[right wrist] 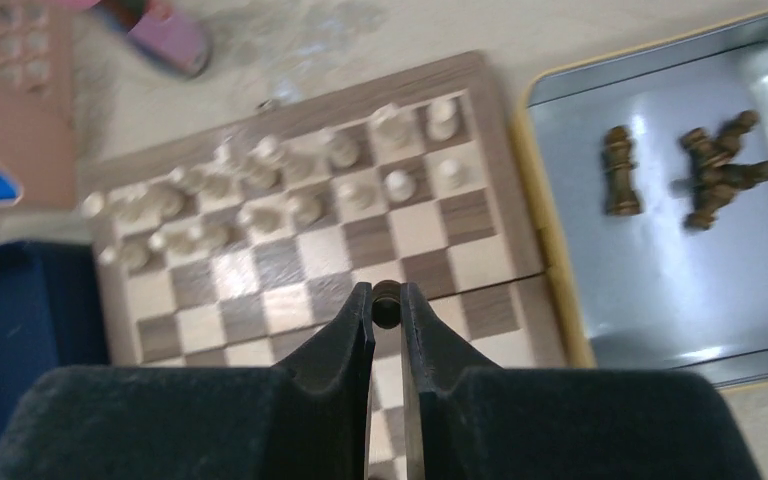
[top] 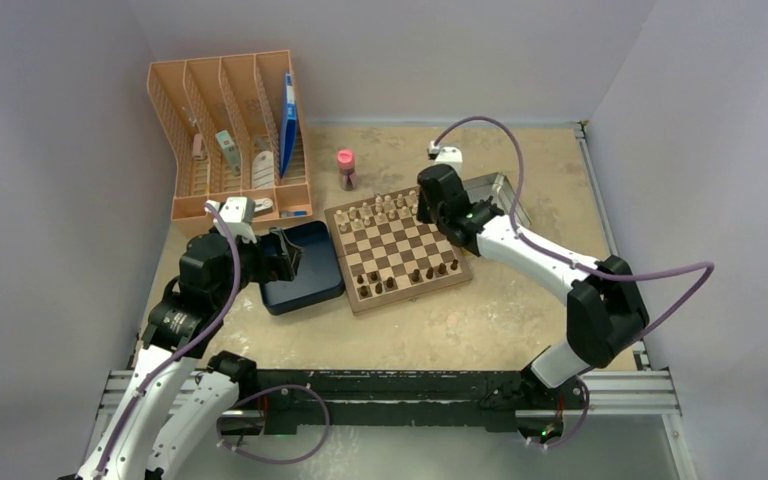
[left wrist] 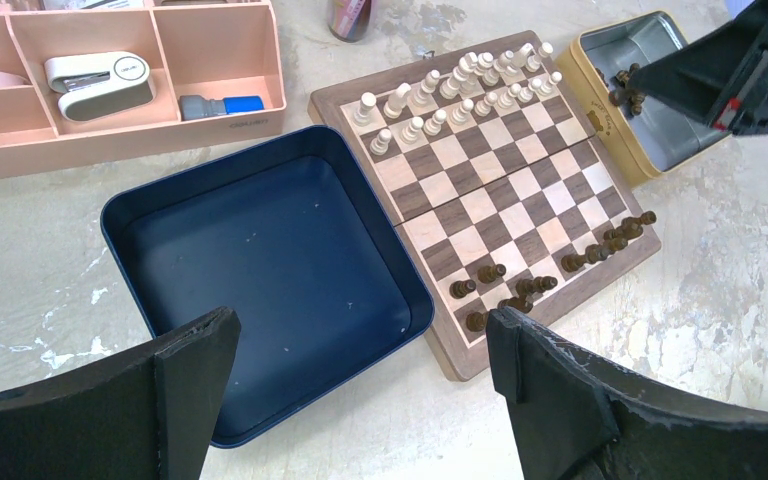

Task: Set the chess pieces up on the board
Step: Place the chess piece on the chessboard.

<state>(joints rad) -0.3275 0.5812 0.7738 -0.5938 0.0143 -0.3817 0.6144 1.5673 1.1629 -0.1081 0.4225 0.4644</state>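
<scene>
The left tool [left wrist: 355, 340] hangs released, its fingers spread wide, above the dark blue square box [left wrist: 270, 250] on the left of the bench [top: 460, 320]. Just right of the box lies the square wooden chessboard [left wrist: 505, 195], with dark brown and light tan checks and a brown border. It is turned a little askew. Pale cream wooden figures [left wrist: 460, 85] fill its two far rows.

The small dark brown wooden chess pieces [left wrist: 600, 245] are turned figures with rounded heads. Several stand in a ragged line along the board's near edge, well apart from the left tool.

Further right, the right tool [right wrist: 387, 300] is clenched on one dark piece [right wrist: 386, 297] above the board's right side. It looks like a pawn, though the wrist view is blurred. Right of the board, a shallow silver tin with a yellow rim [right wrist: 660, 290] holds more dark figures [right wrist: 715, 180] lying on their sides, apart from that tool.
</scene>
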